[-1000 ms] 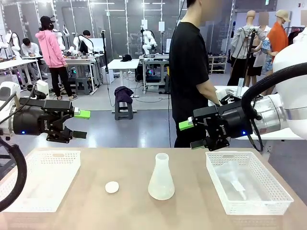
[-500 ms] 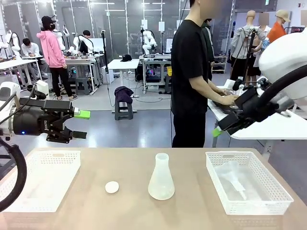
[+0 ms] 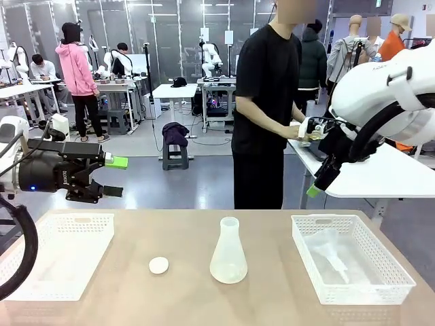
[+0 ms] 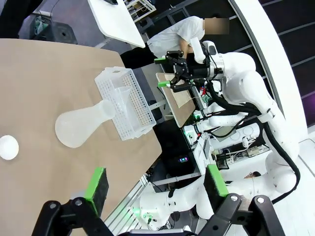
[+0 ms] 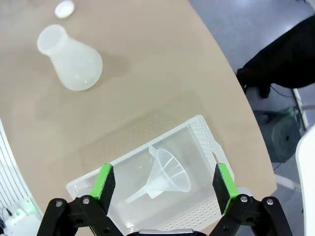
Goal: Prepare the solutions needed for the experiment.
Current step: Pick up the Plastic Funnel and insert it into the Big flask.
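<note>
Well, both grippers empty, flask mid-table.
Left gripper (image 3: pixel 114 176) hangs wide open near the left basket (image 3: pixel 68 219); a white cap (image 3: pixel 158 265) lies just left of the upright flask (image 3: pixel 228 252); right gripper (image 5: pixel 164 184), fingers spread, holding nothing, hovers high over the right basket (image 3: pixel 367 297) with its funnel (image 5: pixel 167 172).

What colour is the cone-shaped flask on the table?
Frosted, translucent white; the flask shows best in the right wrist view.

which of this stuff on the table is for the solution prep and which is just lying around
For the job: frosted conical flask; clear funnel in the right basket; small white disc, possibly the flask's cap.
Lying about: left basket; stool with dark clothing in the background.
</note>
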### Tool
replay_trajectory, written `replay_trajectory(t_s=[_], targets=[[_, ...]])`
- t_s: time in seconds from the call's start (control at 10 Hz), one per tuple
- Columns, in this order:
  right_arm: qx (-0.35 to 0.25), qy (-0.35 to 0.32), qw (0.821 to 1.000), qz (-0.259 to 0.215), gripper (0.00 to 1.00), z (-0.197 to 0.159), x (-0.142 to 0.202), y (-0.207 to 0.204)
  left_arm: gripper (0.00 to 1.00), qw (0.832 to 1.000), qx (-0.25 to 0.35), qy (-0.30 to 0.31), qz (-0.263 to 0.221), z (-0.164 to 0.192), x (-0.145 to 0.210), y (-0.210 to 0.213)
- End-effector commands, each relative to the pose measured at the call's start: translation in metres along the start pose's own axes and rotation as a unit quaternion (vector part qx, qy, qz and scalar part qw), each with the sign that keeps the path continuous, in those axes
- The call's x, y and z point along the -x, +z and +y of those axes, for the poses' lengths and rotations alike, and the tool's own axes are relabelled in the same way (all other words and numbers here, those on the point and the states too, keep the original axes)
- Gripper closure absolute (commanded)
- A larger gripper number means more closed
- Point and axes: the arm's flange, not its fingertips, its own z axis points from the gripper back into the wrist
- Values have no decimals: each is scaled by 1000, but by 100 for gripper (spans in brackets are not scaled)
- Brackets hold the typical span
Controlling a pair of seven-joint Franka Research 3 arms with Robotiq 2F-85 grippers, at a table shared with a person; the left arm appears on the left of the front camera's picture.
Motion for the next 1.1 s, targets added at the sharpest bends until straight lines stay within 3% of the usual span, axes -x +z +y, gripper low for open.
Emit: replay_trajectory(t_s=[0.0, 0.5, 0.6, 0.7, 0.9, 1.0], targets=[[9, -28, 1000, -6, 0, 5, 2, 7, 0, 1000, -4, 7, -1, -3, 0, 0], [4, -13, 1000, -4, 0, 1, 1, 6, 0, 1000, -4, 7, -1, -3, 0, 0], [14, 60, 997, 57, 0, 0, -1, -6, 0, 1000, -4, 7, -1, -3, 0, 0], [25, 84, 991, 102, 0, -14, 10, -8, 0, 1000, -4, 7, -1, -3, 0, 0], [13, 123, 978, 169, 0, -30, 29, -14, 0, 1000, -4, 7, -1, -3, 0, 0], [-1, 135, 974, 180, 0, -38, 34, -19, 0, 1000, -4, 7, -1, -3, 0, 0]])
